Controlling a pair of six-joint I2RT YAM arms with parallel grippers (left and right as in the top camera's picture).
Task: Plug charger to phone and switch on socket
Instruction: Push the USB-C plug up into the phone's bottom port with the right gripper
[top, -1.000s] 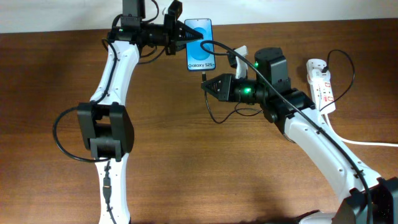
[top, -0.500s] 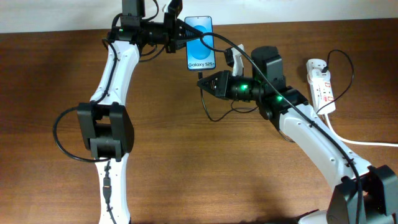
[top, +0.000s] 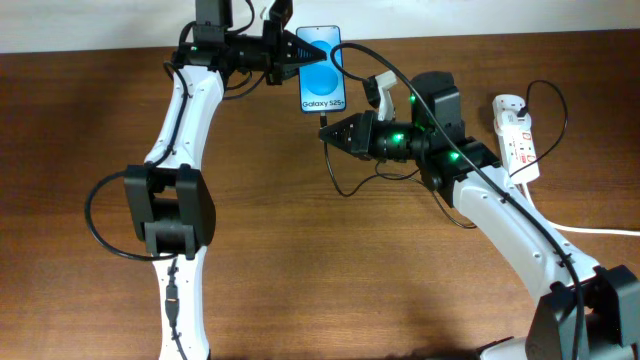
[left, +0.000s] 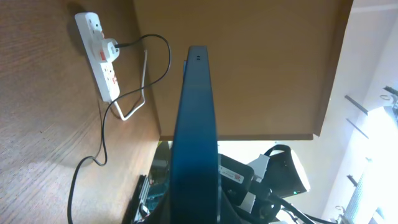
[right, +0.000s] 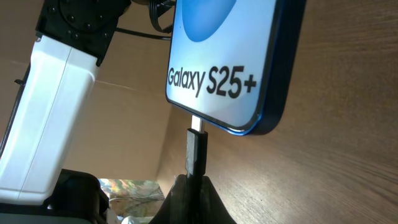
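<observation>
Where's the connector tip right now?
In the right wrist view the connector tip meets the phone's bottom edge, held by the right gripper. Overhead, it is just below the phone, top centre.

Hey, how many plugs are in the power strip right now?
1. The plug sits in the power strip, toward the end away from its thick white cord. The thin black charger cable runs from it. No other plug shows.
</observation>
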